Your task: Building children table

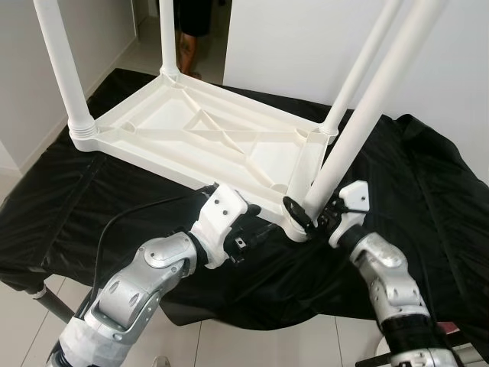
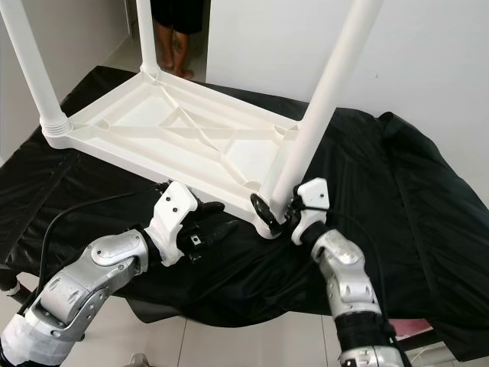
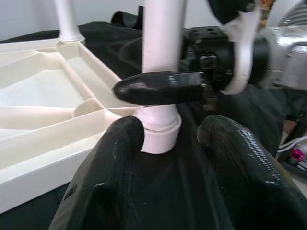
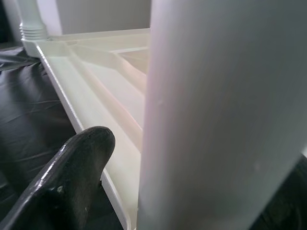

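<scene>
Your head cameras look down from above at the upturned table (image 1: 206, 134); both wrist cameras sit close, sharing its near leg (image 3: 160, 62).

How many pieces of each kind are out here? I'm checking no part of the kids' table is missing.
White plastic tabletop, upside down: 1
White plastic tube legs standing in its corners: 4
Black cloth covering the work surface: 1
Total: 6

The right gripper has its fingers open around the nearest leg; the left gripper is open beside it.
</scene>
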You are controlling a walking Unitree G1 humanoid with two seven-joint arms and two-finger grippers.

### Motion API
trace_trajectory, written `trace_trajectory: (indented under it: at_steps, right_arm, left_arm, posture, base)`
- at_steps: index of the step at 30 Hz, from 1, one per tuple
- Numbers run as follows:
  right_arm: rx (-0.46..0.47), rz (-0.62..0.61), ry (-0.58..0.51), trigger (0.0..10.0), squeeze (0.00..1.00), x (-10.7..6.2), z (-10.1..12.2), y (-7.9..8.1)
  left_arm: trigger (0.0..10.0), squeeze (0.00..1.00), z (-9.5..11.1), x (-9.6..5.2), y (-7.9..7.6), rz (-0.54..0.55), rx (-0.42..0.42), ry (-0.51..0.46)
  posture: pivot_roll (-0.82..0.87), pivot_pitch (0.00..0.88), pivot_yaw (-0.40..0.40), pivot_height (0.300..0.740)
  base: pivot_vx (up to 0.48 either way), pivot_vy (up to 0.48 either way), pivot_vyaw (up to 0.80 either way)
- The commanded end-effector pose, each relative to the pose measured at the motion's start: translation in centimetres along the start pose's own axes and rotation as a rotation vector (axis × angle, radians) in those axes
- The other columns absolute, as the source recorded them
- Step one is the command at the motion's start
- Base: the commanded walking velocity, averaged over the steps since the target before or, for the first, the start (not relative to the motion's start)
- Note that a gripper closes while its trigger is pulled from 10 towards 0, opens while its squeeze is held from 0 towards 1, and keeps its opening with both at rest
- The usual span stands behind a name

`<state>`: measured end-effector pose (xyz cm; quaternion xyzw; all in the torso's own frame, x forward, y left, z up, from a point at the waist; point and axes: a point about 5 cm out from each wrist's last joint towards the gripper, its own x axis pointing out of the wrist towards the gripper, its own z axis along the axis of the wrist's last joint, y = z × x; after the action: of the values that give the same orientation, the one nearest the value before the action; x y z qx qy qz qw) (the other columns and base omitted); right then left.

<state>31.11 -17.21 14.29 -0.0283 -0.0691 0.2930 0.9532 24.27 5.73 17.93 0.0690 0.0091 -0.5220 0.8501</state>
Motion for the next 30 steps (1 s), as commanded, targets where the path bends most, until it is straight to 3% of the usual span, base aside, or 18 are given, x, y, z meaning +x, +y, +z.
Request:
trace_trajectory:
  at_steps: [1,3,4,6,7,22,23,24,25,29,30]
  right_arm:
    - [0.006,0.011,0.027,10.0,0.00,-0.6,-0.7,-0.8]
    - [0.006,0.011,0.027,10.0,0.00,-0.6,-0.7,-0.8]
    - [0.010,0.029,0.043,4.3,0.00,-0.7,-0.9,-1.1]
    - [0.010,0.029,0.043,4.3,0.00,-0.7,-0.9,-1.1]
    - [0.011,0.039,0.058,0.0,0.00,-0.8,-1.1,-1.4]
    - [0.055,0.072,0.092,0.0,0.00,-1.2,-2.4,-2.1]
    - [0.055,0.060,0.091,3.6,0.00,-1.1,-2.5,-2.2]
    - [0.055,0.060,0.091,3.6,0.00,-1.1,-2.5,-2.2]
    - [0.077,0.034,0.073,10.0,0.00,-1.0,-2.4,-2.3]
    - [0.094,0.001,0.056,10.0,0.00,-0.8,-2.3,-2.3]
    - [0.096,-0.069,0.035,10.0,0.00,-0.2,-2.0,-1.4]
  left_arm:
    - [10.0,0.00,0.0,0.3,-1.1,-0.069,-0.004,0.010]
    - [10.0,0.00,0.0,0.3,-1.1,-0.069,-0.004,0.010]
    - [10.0,0.00,0.0,0.4,-1.5,-0.085,-0.003,0.016]
    - [10.0,0.00,0.0,0.4,-1.5,-0.085,-0.003,0.016]
    - [10.0,0.00,0.1,0.6,-1.7,-0.094,-0.003,0.019]
    - [10.0,0.00,0.0,0.7,-1.2,-0.086,0.010,0.034]
    - [10.0,0.00,0.1,0.7,-1.1,-0.079,0.011,0.031]
    - [10.0,0.00,0.1,0.7,-1.1,-0.079,0.011,0.031]
    - [10.0,0.00,0.1,0.7,-1.0,-0.074,0.022,0.038]
    - [10.0,0.00,0.2,0.7,-0.9,-0.072,0.033,0.041]
    - [10.0,0.00,0.2,0.8,-0.9,-0.084,0.037,0.043]
  posture:
    - [0.10,0.073,-0.139,0.740]
    - [0.10,0.073,-0.139,0.740]
    - [0.10,0.074,-0.132,0.740]
    - [0.10,0.074,-0.132,0.740]
    - [0.10,0.072,-0.130,0.740]
    - [0.11,0.059,-0.132,0.740]
    - [0.11,0.049,-0.125,0.740]
    - [0.11,0.049,-0.125,0.740]
    - [0.11,0.048,-0.120,0.740]
    - [0.11,0.047,-0.121,0.740]
    - [0.08,0.053,-0.105,0.740]
  base:
    - [0.000,0.000,0.00]
    - [0.000,0.000,0.00]
    - [0.000,0.000,0.00]
    - [0.000,0.000,0.00]
    - [0.000,0.000,0.00]
    - [0.000,0.000,0.00]
    - [0.000,0.000,0.00]
    - [0.000,0.000,0.00]
    - [0.000,0.000,0.00]
    - [0.000,0.000,0.00]
    - [0.000,0.000,0.00]
